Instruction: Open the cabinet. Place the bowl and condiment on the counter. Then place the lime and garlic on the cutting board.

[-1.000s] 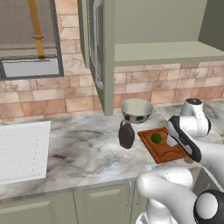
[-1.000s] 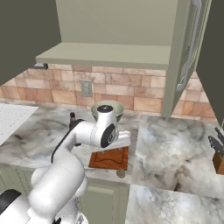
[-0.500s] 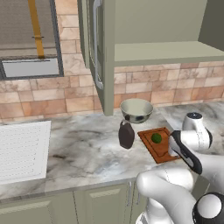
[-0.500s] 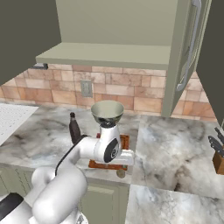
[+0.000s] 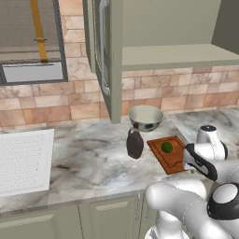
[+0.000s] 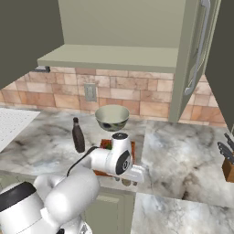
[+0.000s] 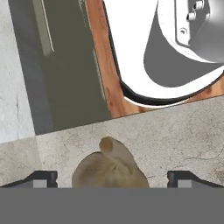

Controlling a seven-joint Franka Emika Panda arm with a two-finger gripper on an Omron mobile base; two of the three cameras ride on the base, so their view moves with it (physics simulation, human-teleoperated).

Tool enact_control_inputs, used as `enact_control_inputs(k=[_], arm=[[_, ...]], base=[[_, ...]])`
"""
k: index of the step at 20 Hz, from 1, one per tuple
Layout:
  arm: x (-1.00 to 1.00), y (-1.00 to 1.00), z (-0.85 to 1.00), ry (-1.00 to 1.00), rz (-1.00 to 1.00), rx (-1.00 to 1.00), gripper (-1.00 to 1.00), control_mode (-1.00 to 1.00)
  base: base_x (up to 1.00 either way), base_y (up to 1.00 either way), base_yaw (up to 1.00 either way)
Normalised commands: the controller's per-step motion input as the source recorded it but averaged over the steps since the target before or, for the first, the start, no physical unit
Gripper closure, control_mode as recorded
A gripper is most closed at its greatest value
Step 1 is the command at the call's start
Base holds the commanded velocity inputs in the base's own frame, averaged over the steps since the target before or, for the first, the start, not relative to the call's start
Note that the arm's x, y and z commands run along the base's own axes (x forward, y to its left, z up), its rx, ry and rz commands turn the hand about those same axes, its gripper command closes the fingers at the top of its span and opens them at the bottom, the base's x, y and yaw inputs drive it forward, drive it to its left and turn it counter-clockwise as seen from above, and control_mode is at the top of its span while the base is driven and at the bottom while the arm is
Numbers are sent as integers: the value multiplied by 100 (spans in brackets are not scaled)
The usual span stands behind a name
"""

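The counter [image 5: 88, 163] looks like smooth, marbled grey-white stone with a soft sheen. The bowl [image 5: 145, 117] is pale grey-green and rather matt, with dark patches on its outside. The bottle [image 5: 135, 144] is dark glossy glass or plastic; which cannot be told. The board [image 5: 173, 158] is reddish-brown wood with visible grain, the lime [image 5: 166, 147] on it glossy green. The garlic [image 7: 110, 168] looks matt, beige and papery. The cabinet [image 6: 137, 32] is matt olive paint with brushed silver handles. Behind, the wall [image 5: 158, 91] is rough-looking brick.
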Motion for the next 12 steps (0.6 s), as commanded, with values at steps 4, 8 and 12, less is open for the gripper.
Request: enact_control_inputs(k=[4,8,12], arm=[[1,-17,-9,0,-10,6,100,-100],[-4,-4,12,0,-9,7,100,-100],[-1,3,64,-3,-3,2,100,-100]], base=[[0,0,0],[0,0,0],[0,0,0]])
